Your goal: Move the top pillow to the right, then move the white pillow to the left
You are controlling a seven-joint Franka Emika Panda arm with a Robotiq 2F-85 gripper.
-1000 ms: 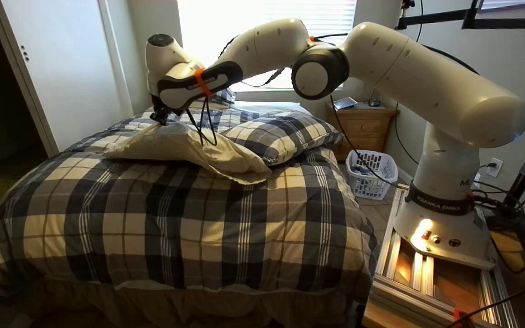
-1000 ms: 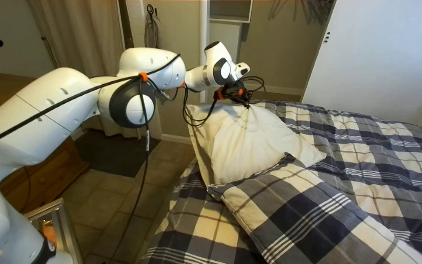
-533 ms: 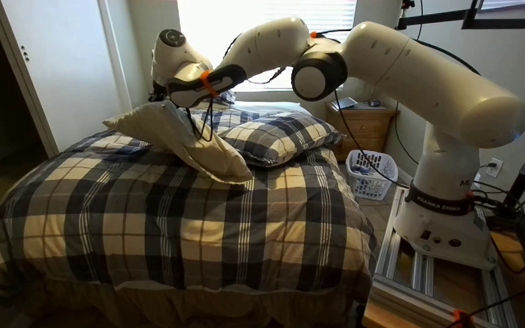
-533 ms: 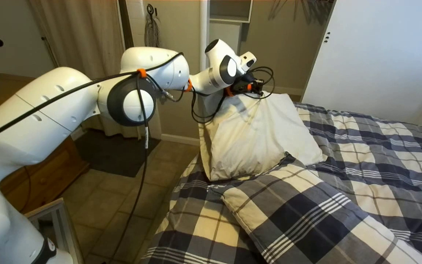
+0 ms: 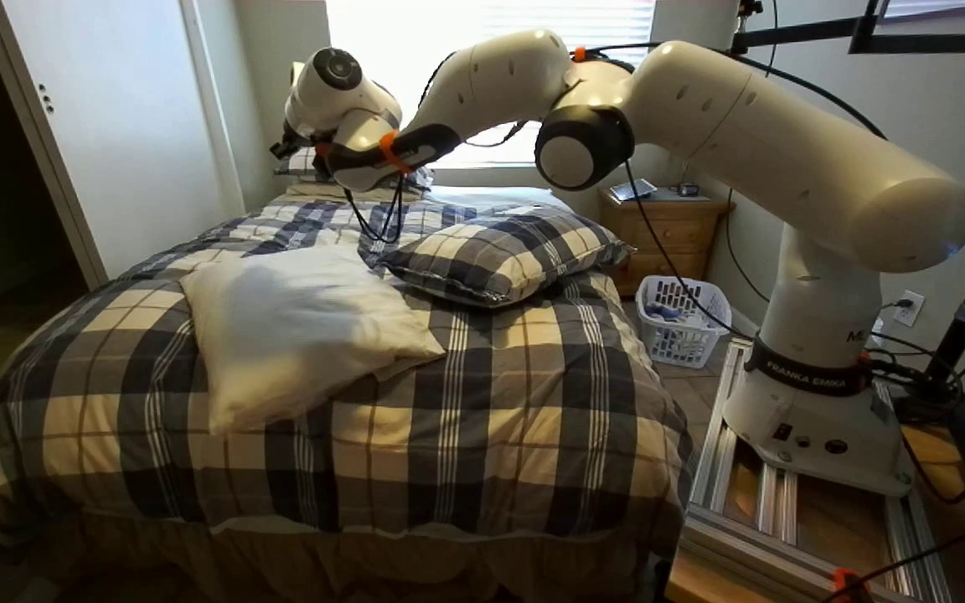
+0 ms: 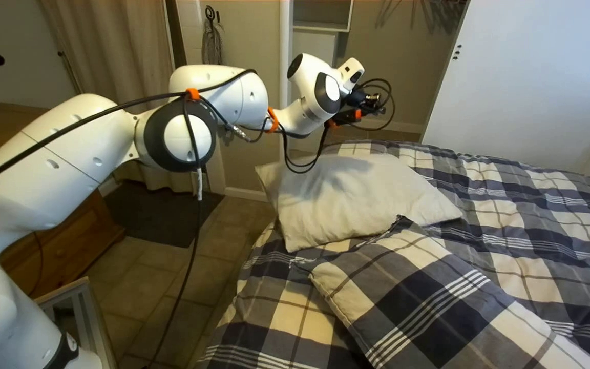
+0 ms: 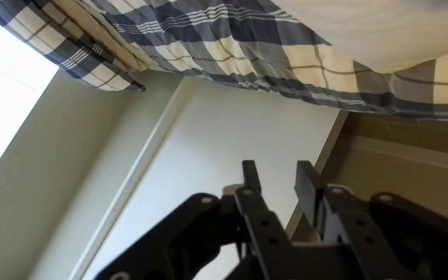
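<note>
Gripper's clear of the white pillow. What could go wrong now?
The white pillow lies toward the foot of the bed; a push that way might tip it off. Cables looping below the arm could snag if it dips. The open gripper points sideways; lowered like that, it may shove rather than grasp.

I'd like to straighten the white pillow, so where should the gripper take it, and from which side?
Probably by the corner of the white pillow nearest the robot's base, pinched from above: it tapers thinner than the puffy middle, and the bedspread blocks the way from below. The pillow looks blurred, so let it settle first.
</note>
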